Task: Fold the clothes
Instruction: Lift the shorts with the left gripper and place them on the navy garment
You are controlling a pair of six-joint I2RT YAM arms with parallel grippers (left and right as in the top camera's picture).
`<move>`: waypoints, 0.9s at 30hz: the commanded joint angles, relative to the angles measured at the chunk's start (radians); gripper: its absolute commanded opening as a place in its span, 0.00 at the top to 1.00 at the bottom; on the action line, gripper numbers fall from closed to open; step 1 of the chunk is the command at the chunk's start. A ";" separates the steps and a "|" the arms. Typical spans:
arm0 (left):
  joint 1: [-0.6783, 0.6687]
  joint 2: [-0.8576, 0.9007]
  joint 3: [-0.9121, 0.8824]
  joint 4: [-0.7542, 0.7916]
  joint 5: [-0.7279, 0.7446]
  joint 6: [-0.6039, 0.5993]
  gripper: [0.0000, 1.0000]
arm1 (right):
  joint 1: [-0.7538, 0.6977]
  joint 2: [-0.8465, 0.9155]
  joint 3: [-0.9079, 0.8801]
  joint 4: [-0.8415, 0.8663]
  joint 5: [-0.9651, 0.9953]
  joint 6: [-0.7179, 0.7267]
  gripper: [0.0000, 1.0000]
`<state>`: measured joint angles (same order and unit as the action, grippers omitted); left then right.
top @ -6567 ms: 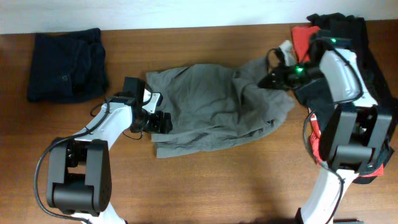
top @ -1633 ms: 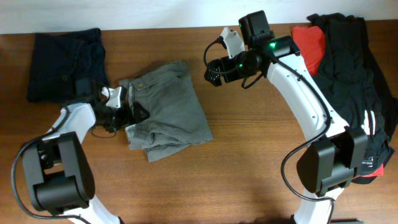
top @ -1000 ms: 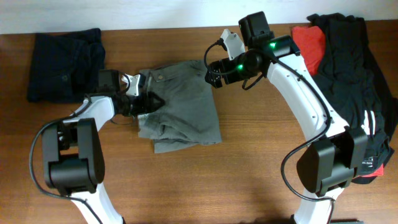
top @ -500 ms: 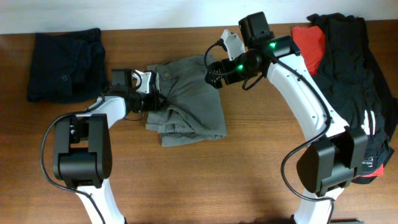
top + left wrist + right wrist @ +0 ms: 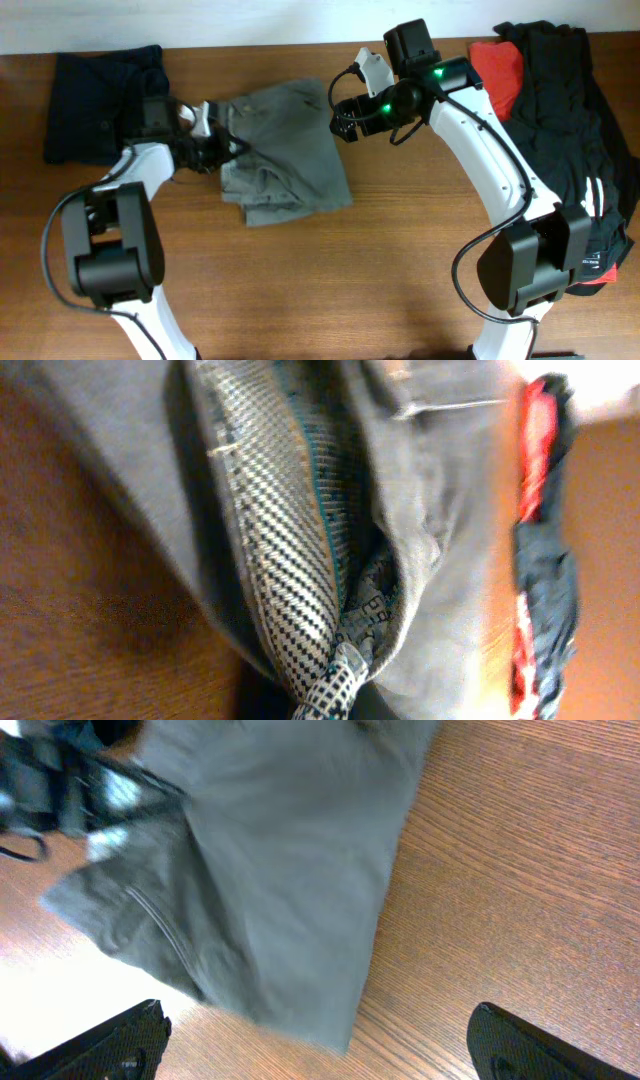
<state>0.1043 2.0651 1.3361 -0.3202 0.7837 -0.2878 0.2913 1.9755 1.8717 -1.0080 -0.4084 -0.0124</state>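
A navy garment lies at 10 o'clock on the wooden table, and a black-and-red heap at 3 o'clock. The crumpled grey garment sits near centre. Blurred cloth fills the left wrist view, hiding the fingers. The left gripper pinches the grey garment's 9 o'clock edge. The right gripper hangs wide open over its 2 o'clock corner.

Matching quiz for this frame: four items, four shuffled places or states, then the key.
Column one
1. grey garment
2. navy garment
3. left pincer
4. right pincer

Column two
A. open, holding nothing
B. lying at far left
C. bunched in the middle
D. shut on the grey garment

Pairs: 1-C, 2-B, 3-D, 4-A
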 commanded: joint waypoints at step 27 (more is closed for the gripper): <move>0.087 -0.310 0.049 0.515 -0.375 -0.308 0.99 | 0.001 -0.009 0.008 -0.007 -0.005 -0.010 0.00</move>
<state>0.1478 1.8008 1.3560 0.1692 0.4881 -0.5713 0.2913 1.9755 1.8721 -1.0119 -0.4084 -0.0120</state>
